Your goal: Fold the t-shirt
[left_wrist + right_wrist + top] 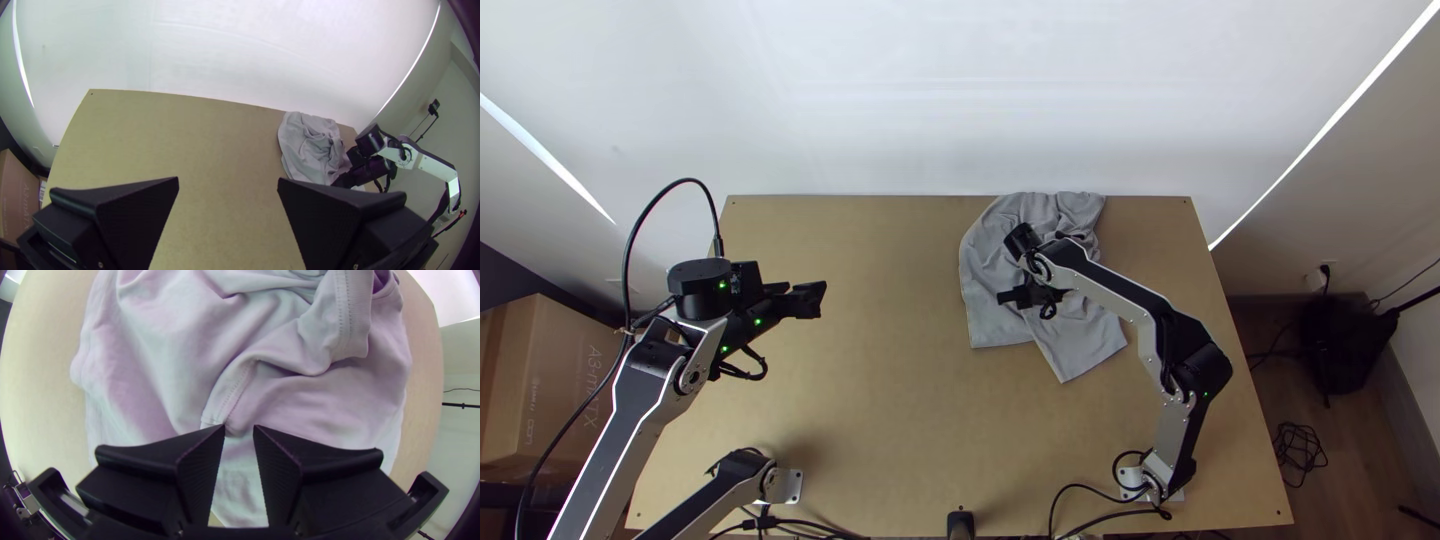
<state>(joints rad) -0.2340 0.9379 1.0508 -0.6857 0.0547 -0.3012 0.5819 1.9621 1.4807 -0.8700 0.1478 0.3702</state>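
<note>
A grey t-shirt [992, 318] lies bunched and wrinkled at the table's back right, its lower part flatter, with a corner toward the near edge. My right gripper [1025, 296] is over the middle of the shirt. In the right wrist view, that gripper [239, 428] is partly open, its fingertips a small gap apart beside a hemmed edge of the t-shirt [160, 365]. Off to the left, my left gripper [808, 299] is above the table's left part, away from the cloth. The left wrist view has this gripper [228, 183] wide open, the t-shirt [306, 155] lying beyond it.
Bare wooden table [880, 350] stretches between the left gripper and the shirt. A white wall [930, 100] rises behind the table's back edge. Cables [1090, 490] run along the near edge, and a cardboard box [555, 380] stands off the left side.
</note>
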